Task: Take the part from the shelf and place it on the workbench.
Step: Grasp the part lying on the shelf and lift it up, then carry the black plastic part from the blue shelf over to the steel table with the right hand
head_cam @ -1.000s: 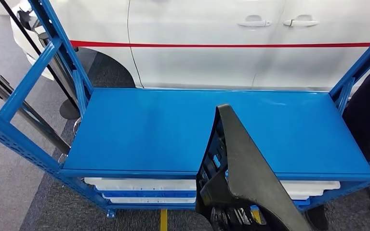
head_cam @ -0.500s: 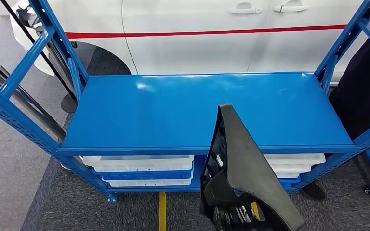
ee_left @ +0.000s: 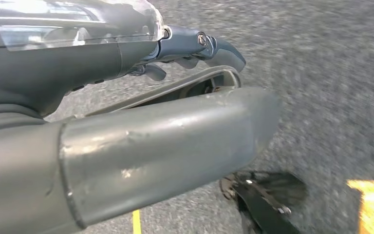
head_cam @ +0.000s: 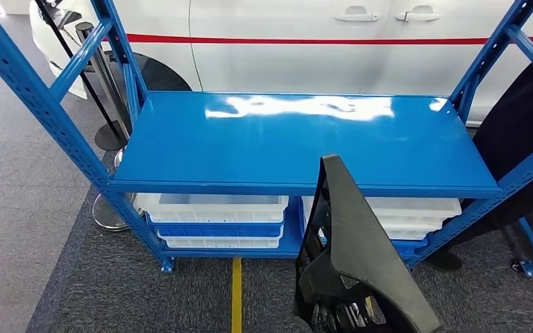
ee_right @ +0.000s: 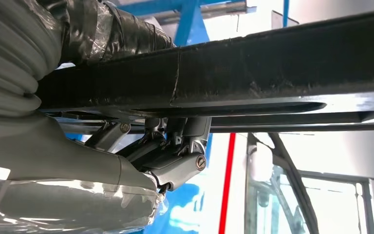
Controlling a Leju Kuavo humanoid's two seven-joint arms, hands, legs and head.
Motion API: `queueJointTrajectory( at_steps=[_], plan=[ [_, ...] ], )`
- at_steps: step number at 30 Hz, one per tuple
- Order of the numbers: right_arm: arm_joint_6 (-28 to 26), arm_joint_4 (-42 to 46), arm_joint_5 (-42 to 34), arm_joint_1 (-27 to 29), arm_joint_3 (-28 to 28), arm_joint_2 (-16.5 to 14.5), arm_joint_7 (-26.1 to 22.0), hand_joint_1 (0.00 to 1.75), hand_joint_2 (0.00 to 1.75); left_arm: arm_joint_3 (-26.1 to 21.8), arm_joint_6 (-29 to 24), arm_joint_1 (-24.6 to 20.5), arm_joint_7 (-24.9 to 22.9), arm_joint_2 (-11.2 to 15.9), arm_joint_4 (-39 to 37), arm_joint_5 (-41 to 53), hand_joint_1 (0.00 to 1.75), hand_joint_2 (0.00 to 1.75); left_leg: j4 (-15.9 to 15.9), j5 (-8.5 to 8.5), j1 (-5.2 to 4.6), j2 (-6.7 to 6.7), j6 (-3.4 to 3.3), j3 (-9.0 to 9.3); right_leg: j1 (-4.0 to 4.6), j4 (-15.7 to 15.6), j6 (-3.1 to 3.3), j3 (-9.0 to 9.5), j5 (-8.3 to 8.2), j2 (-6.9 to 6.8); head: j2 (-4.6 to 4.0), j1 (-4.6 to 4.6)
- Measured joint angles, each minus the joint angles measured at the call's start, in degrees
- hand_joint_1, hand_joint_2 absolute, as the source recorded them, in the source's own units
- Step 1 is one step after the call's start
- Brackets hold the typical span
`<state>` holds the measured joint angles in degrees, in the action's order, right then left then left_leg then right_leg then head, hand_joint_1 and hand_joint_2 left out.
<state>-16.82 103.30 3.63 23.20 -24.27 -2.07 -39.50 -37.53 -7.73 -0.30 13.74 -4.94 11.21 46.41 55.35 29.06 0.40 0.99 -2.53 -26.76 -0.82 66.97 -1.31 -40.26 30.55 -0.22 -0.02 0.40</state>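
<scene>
Now | right hand (ee_right: 170, 146) grips black part (head_cam: 354, 243) | left hand (ee_left: 195, 46): open, grip unclear

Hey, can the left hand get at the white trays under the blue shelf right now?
Probably not. The left hand hangs over grey floor, and the white trays sit low under the shelf top, beyond the black part.

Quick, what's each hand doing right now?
Left hand: hangs over the floor, open; grip unclear.
Right hand: fingers closed on the black part.
</scene>
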Motion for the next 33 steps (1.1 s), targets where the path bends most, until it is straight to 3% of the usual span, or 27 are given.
queueJointTrajectory(
  at_steps=[1,2,4,5,6,8,10,12,13,16,17,18,19,20,22,23,27,29,31,33],
  plan=[
    [-0.02,0.00,0.03,0.19,0.14,-0.01,0.00,1.75,1.75,0.00,0.04,0.04,-0.01,0.04,0.00,0.03,0.00,0.00,0.10,-0.72,-0.07,0.07,-0.09,-1.02,-0.02,3.73,-0.10,-0.59,2.36,0.01,0.00,-0.01],
    [-0.04,0.00,0.07,0.37,0.29,-0.02,0.00,1.75,1.75,0.00,0.08,0.06,-0.03,0.08,0.00,0.12,0.00,0.00,0.29,-1.45,-0.16,0.13,-0.11,-2.09,-0.01,6.76,-0.16,-0.71,3.22,0.01,0.00,-0.01],
    [-0.05,0.00,0.12,0.68,0.60,-0.07,0.00,1.75,1.75,0.00,0.16,0.05,-0.09,0.09,0.00,0.30,0.00,0.00,0.94,-2.63,-0.33,0.20,-0.03,-4.23,0.04,8.27,-0.02,1.17,1.05,0.01,0.01,-0.01],
    [-0.05,0.00,0.13,0.80,0.77,-0.11,0.00,1.75,1.75,0.00,0.19,0.05,-0.12,0.09,0.00,0.39,0.00,0.00,1.40,-3.10,-0.40,0.20,0.08,-5.32,0.09,6.11,0.22,3.65,-0.65,0.01,0.01,-0.01],
    [-0.04,0.03,0.14,0.87,0.92,-0.19,-0.01,1.75,1.75,0.00,0.22,0.02,-0.14,0.08,0.00,0.42,0.00,0.00,1.93,-3.53,-0.44,0.20,0.23,-6.30,0.20,2.33,0.58,6.85,-1.18,0.02,0.02,-0.03],
    [-0.03,0.22,0.16,0.93,1.12,-0.40,-0.02,1.75,1.75,0.00,0.29,0.02,-0.15,0.06,0.00,0.44,0.00,0.00,2.81,-4.33,-0.57,0.15,0.72,-7.63,0.56,-6.09,1.22,12.87,0.15,0.06,0.02,-0.04],
    [-0.03,0.50,0.19,1.00,1.24,-0.60,-0.02,1.75,1.75,0.00,0.32,0.03,-0.15,0.06,0.00,0.45,0.00,0.00,2.96,-5.22,-0.56,0.16,1.33,-8.05,0.93,-9.80,1.67,14.66,1.47,0.07,0.01,-0.03],
    [-0.02,0.63,0.20,1.19,1.37,-0.75,-0.02,1.75,1.75,0.00,0.32,0.13,-0.15,0.15,0.00,0.48,0.00,0.00,3.14,-5.41,-0.47,0.03,2.01,-8.52,0.77,-10.24,2.38,13.77,0.49,-0.13,0.01,-0.03],
    [0.00,0.63,0.20,1.29,1.43,-0.88,-0.02,1.75,1.75,0.00,0.32,0.18,-0.16,0.20,0.00,0.51,0.00,0.00,4.06,-4.03,-0.39,-0.14,2.33,-9.02,0.62,-10.37,2.86,13.13,-0.22,-0.26,0.01,-0.03],
    [0.05,0.63,0.17,1.51,1.61,-1.32,-0.02,1.75,1.75,0.00,0.32,0.33,-0.17,0.26,0.00,0.68,0.00,0.00,12.33,4.50,-0.05,-0.46,3.02,-11.15,0.50,-10.37,3.66,10.58,-2.32,-0.45,0.01,-0.04],
    [0.05,0.63,0.14,1.59,1.68,-1.38,-0.01,1.75,1.75,0.00,0.32,0.36,-0.17,0.26,0.00,0.78,0.00,0.00,15.74,6.29,0.02,-0.46,3.17,-11.56,0.55,-10.24,3.63,9.64,-2.96,-0.46,0.01,-0.05],
    [0.05,0.63,0.11,1.66,1.76,-1.44,-0.01,1.75,1.75,0.00,0.32,0.36,-0.17,0.27,0.00,0.87,0.00,0.00,18.26,6.61,0.05,-0.46,3.25,-11.45,0.58,-10.03,3.57,8.63,-3.62,-0.50,0.01,-0.04],
    [0.06,0.63,0.07,1.72,1.84,-1.48,-0.01,1.75,1.75,0.00,0.32,0.35,-0.17,0.27,0.00,0.94,0.00,0.00,19.09,5.51,0.07,-0.46,3.26,-10.59,0.59,-9.76,3.47,7.61,-4.22,-0.55,0.01,-0.05],
    [0.06,0.63,0.03,1.76,1.91,-1.51,-0.01,1.75,1.75,0.00,0.32,0.33,-0.17,0.28,0.00,0.98,0.00,0.00,17.88,3.61,0.08,-0.47,3.18,-8.74,0.59,-9.43,3.34,6.64,-4.77,-0.58,0.00,-0.05],
    [0.06,0.63,-0.02,1.78,2.00,-1.57,-0.01,1.75,1.75,0.00,0.32,0.33,-0.17,0.28,0.00,0.99,0.00,0.00,13.49,0.68,0.09,-0.48,2.95,-4.77,0.59,-8.90,3.13,5.33,-5.51,-0.60,0.00,-0.05],
    [0.06,0.63,-0.02,1.78,2.02,-1.59,-0.02,1.75,1.75,0.00,0.32,0.33,-0.17,0.28,0.00,0.99,0.00,0.00,11.87,0.15,0.09,-0.49,2.87,-3.51,0.59,-8.76,3.08,5.05,-5.67,-0.60,0.00,-0.05],
    [0.06,0.63,-0.02,1.78,2.03,-1.60,-0.02,1.75,1.75,0.00,0.32,0.32,-0.17,0.28,0.00,0.99,0.00,0.00,10.97,0.11,0.09,-0.49,2.82,-2.85,0.59,-8.70,3.05,4.94,-5.74,-0.58,0.01,-0.05],
    [0.15,0.66,0.00,1.86,2.11,-1.77,-0.02,1.75,1.75,0.00,0.31,0.24,-0.17,0.30,0.01,1.03,0.00,0.00,5.00,1.83,-0.15,-0.58,2.40,0.86,0.69,-8.32,2.54,4.51,-6.42,-0.62,0.01,-0.03],
    [0.31,0.77,0.08,2.23,2.31,-1.99,-0.02,1.75,1.75,-0.01,0.30,0.15,-0.27,0.31,0.01,1.10,0.00,0.00,-0.53,1.77,-0.28,-0.32,0.98,2.42,0.56,-4.06,1.15,2.55,-2.59,-0.36,0.01,-0.01],
    [0.37,0.85,0.13,2.56,2.49,-2.04,-0.01,1.75,1.75,-0.02,0.30,0.16,-0.37,0.30,0.00,1.13,0.00,0.00,-0.27,-0.59,-0.26,0.07,-0.09,-0.41,0.25,3.61,0.11,0.35,3.46,-0.06,0.01,-0.01]
  ],
)
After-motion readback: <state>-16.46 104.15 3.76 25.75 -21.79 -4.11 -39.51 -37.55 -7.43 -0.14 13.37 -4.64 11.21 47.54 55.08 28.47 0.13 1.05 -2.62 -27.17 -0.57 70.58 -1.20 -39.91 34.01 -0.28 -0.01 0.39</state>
